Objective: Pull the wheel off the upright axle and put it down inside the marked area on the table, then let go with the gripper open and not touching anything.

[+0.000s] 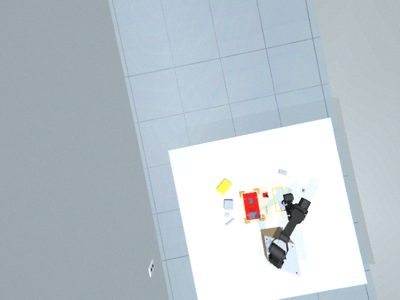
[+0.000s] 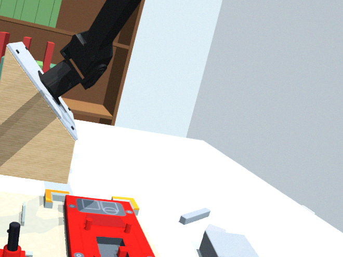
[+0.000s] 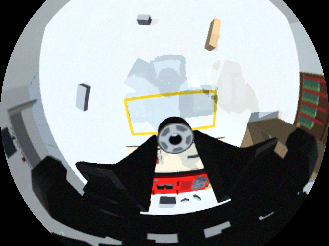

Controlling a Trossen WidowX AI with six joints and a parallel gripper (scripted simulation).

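The white table (image 1: 206, 246) carries the yellow-outlined marked area (image 3: 140, 119). The gripper (image 3: 174, 137), about half closed, clamps the grey wheel (image 3: 174, 135) just above that area's near edge. Carry it further inside the outline, lower level, then open fully.

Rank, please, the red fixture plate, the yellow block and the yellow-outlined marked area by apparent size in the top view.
1. Red fixture plate, clearly the largest.
2. Yellow-outlined marked area, though the end effector overlaps its right edge.
3. Yellow block, the smallest, by a clear margin; all three lie on the table, so nearness hardly skews this.
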